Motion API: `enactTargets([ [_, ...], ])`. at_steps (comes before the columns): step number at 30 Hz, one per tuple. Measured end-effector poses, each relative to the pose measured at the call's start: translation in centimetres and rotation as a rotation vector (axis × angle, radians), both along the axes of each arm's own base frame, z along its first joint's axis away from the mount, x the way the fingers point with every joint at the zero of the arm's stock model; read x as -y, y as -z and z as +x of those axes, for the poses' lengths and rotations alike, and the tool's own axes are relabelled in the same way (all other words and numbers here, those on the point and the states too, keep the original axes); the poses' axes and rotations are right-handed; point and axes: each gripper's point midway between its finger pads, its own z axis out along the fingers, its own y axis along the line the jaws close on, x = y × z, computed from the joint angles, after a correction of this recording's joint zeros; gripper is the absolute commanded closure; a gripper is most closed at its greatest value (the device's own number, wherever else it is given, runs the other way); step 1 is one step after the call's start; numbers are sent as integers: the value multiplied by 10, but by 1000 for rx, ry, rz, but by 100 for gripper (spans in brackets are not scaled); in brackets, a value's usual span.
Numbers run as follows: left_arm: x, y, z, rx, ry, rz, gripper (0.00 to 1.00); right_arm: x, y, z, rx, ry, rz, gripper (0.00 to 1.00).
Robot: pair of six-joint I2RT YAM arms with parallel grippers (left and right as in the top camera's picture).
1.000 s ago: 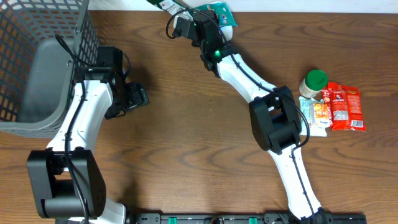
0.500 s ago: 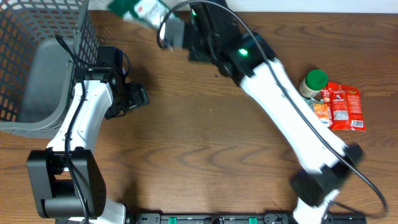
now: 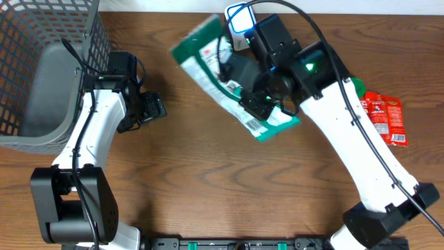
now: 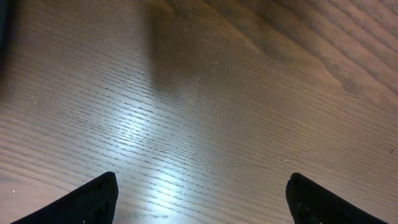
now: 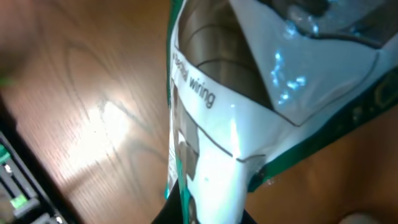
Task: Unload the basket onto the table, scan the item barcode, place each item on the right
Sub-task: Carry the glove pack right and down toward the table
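Package (image 3: 208,69) has swung from the far edge to above mid-surface (image 3: 208,187) within the last second, pinched in my closed right end effector (image 3: 258,99). Left end effector (image 3: 151,109) idles wide open, empty. I judge the barcode is not yet presented.

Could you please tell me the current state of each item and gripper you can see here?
right gripper: shut on the green-and-white package.
green-and-white package: lifted and tilted, held in the air.
left gripper: open, holding nothing.
wire basket: upright at the far left.
red snack packets: lying flat, not held.
green-lidded jar: lid on, mostly hidden behind the right arm.
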Motion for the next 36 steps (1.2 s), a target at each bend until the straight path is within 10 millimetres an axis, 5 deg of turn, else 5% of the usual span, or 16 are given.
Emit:
enactTargets([
  [10,0,0,0,0,0,0,13,73,141,11,-261,385,-55,99],
  [16,0,0,0,0,0,0,13,123,193,9,-312,535,-58,97],
  [20,0,0,0,0,0,0,13,145,210,13,-308,609,-41,89],
  [22,0,0,0,0,0,0,13,155,214,16,-301,646,-31,68],
  [23,0,0,0,0,0,0,13,158,215,18,-294,651,-29,39],
  [24,0,0,0,0,0,0,13,161,215,19,-291,664,-23,23],
  [26,0,0,0,0,0,0,13,167,216,21,-288,686,-19,11],
  [32,0,0,0,0,0,0,13,169,216,24,-278,692,-12,13],
  [36,0,0,0,0,0,0,13,165,215,27,-279,709,15,28],
])
